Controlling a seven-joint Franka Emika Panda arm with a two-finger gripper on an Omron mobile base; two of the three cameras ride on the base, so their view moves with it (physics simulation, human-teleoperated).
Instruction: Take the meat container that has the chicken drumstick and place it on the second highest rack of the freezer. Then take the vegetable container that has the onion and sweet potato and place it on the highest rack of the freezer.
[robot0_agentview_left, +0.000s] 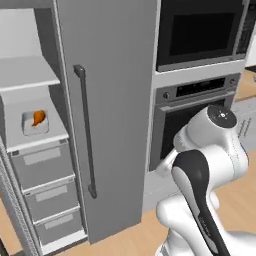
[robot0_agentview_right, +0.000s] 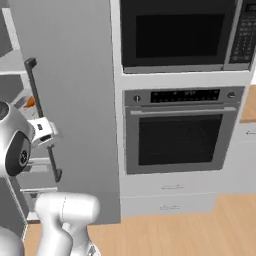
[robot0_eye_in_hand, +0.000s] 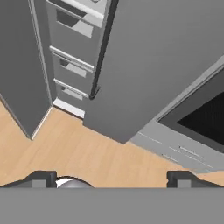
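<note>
Sitting on a white rack (robot0_agentview_left: 35, 142) inside the open freezer is the meat container (robot0_agentview_left: 35, 123) — a small white tub with the orange chicken drumstick (robot0_agentview_left: 38, 118) in it. Another white rack (robot0_agentview_left: 25, 75) is above it, and three grey drawers (robot0_agentview_left: 47, 192) are stacked under it. From the right base view only a tiny bit of orange (robot0_agentview_right: 31, 102) peeks out past the edge of the big grey fridge door (robot0_agentview_left: 107, 110), which is shut and has a long dark handle (robot0_agentview_left: 86, 132) running down it. The freezer's own door (robot0_eye_in_hand: 19, 70) swings out wide on the left. The claw (robot0_eye_in_hand: 111, 179) hangs low and well away from the tub, looking down at the wooden floor (robot0_eye_in_hand: 87, 153) by the bottom of the fridge. Its two dark fingertips (robot0_eye_in_hand: 41, 178) are far apart with nothing between them, so the claw is wide open and holds nothing. The white arm (robot0_agentview_left: 205, 165) is bent in front of the oven (robot0_agentview_right: 180, 132) — that is the box with the dark glass window. A black microwave (robot0_agentview_right: 182, 32) sits above the oven.
</note>
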